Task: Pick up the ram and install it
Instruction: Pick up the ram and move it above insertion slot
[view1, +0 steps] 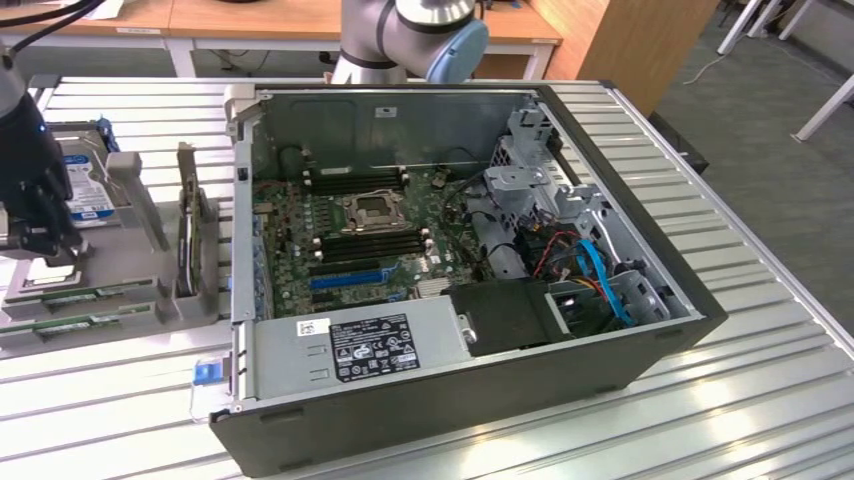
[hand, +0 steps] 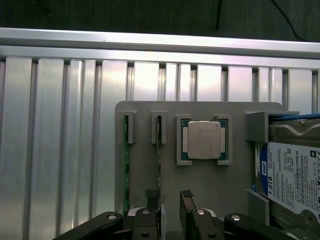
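Aluminium slats, ribbed and bright with glare, make up the table (view1: 747, 330) that carries everything. Near its edge on the exterior view's left lies a grey holder plate (hand: 210, 185). Two green boards stand on edge in its clips, the ram stick (hand: 158, 155) and a second ram stick (hand: 125, 165) just beside it and parallel to it. The same plate bears a square silver processor (hand: 202, 140) in its frame and a hard drive (hand: 292, 175) with a blue-and-white label.

The gripper (hand: 170, 196) hovers over the plate at one end of the sticks, its jaws standing apart with nothing held between them. One fingertip (hand: 151, 195) lines up with the ram stick, and I cannot tell whether it touches.

In the middle of the table an open black computer case (view1: 574, 380) lies on its side. It shows the motherboard (view1: 287, 225) with its long black memory slots (view1: 374, 245) and a silver power supply (view1: 294, 350) with a dark label.

Beyond the table are wooden desks (view1: 267, 20), a wooden cabinet side (view1: 641, 40) and, on the exterior view's right, grey carpet (view1: 761, 90). The arm's base (view1: 400, 30) rises just behind the case.
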